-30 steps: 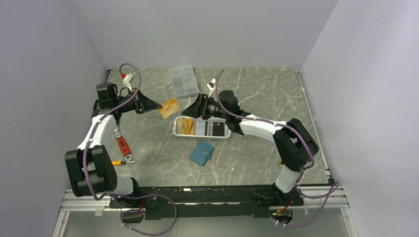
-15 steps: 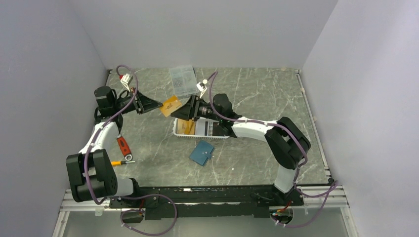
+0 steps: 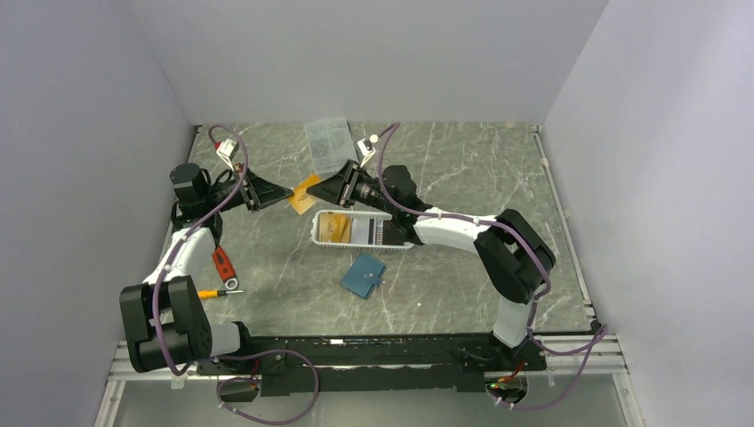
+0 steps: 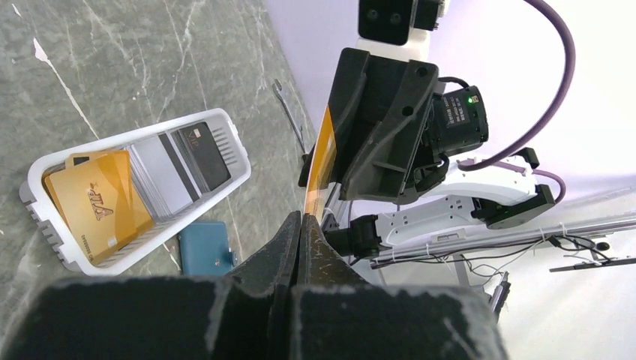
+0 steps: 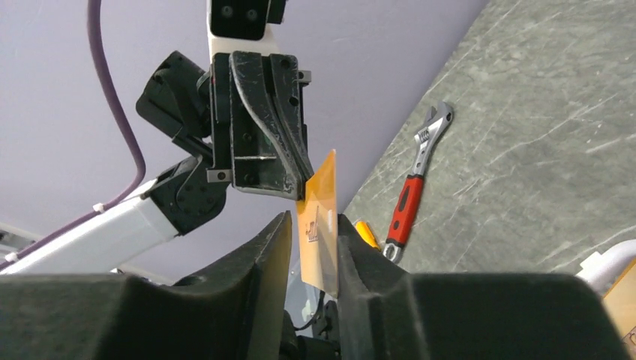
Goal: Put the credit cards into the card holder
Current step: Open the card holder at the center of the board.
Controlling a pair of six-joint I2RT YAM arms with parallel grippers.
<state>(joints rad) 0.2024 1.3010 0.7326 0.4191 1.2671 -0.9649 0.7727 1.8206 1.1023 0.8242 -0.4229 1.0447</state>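
Left gripper: fingers pressed together, pinching one corner of a gold card. The card is held in the air, roughly flat, above the table just beyond the far-left corner of the basket. Right gripper: it meets the same card from the opposite side, with one finger on each face of the card at the end away from the left gripper. The fingers are narrowly spread and close to the card; it cannot be told whether they press it. Basket contents, lying flat and side by side: a second gold card at the left end, a grey striped card in the middle, and a black card toward the right end. The second gold card lies over another gold card, of which only a corner shows. Holder: folded shut on the table, just on the near side of the basket, apart from it, with no card in it. Box: on the table beyond the basket, toward the back wall. Wrench: on the table well to the left of the basket, beside the left arm.
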